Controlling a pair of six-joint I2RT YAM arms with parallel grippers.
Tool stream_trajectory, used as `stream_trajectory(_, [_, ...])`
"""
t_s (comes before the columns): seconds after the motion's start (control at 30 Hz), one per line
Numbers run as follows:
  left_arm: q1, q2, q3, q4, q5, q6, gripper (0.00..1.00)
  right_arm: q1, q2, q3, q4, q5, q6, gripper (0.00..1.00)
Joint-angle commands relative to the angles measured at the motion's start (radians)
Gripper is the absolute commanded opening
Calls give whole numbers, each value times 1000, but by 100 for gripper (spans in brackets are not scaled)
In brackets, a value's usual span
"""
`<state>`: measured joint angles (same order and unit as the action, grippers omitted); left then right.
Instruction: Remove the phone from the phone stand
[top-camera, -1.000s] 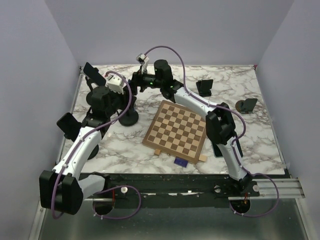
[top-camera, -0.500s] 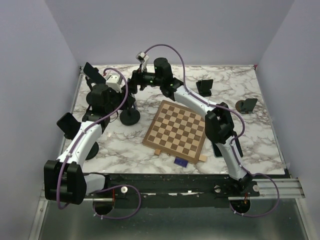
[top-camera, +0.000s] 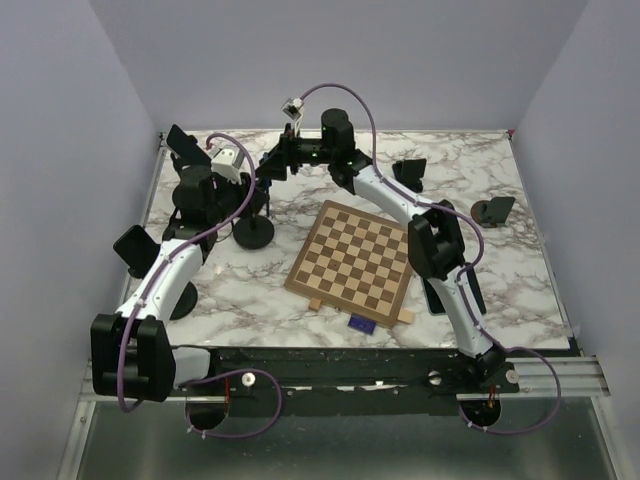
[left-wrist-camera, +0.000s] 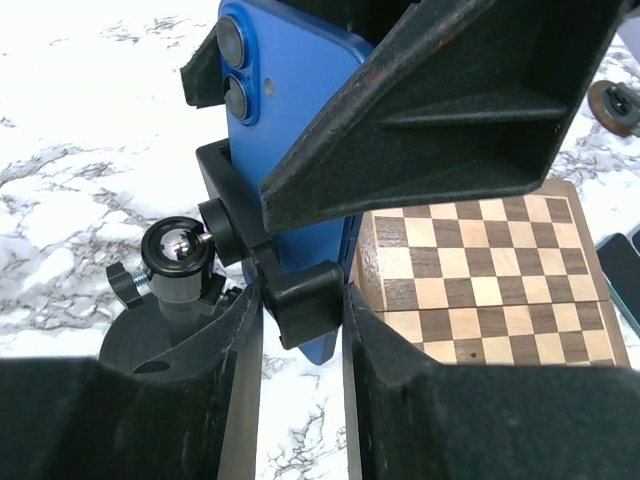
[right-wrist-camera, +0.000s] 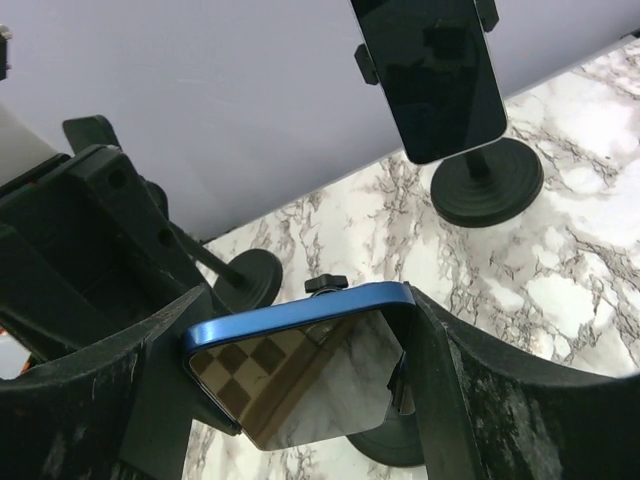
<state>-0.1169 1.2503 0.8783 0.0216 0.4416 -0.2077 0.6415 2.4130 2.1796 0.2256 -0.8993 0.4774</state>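
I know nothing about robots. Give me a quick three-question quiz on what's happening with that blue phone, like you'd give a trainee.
1. True or false: the blue phone sits in the clamp of its stand.
2. In the right wrist view, what is mirrored in the phone's screen? A) a chessboard B) a cup C) a face
3. Fill in: the right claw has one finger on each side of the ____.

Key: 1 true; 2 A; 3 phone.

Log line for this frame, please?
left fingers: shut on phone stand | right fingers: shut on blue phone | phone: seated in clamp
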Motion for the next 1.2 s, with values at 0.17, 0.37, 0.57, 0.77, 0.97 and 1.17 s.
stream_trajectory(0.17, [46, 75, 8, 133, 216, 47, 3, 7, -10, 11, 416, -264, 335, 1])
stream_trajectory(0.37, [62, 118, 33, 137, 168, 27, 2, 8, -93, -53, 177, -70, 168, 1])
stream_trajectory(0.57, [59, 54, 12, 145, 127, 10, 4, 10, -175, -144, 62, 154, 99, 1])
stream_trajectory(0.77, [46, -81, -1, 72, 7, -1, 27, 10, -250, -174, -66, 296, 18, 1])
stream_trajectory(0.97, [38, -175, 12, -18, -161, -13, 35, 9, -324, -216, -191, 438, -53, 1])
stream_trajectory(1.17, [10, -220, 35, -61, -168, -51, 39, 6, -459, -326, -344, 628, -191, 1])
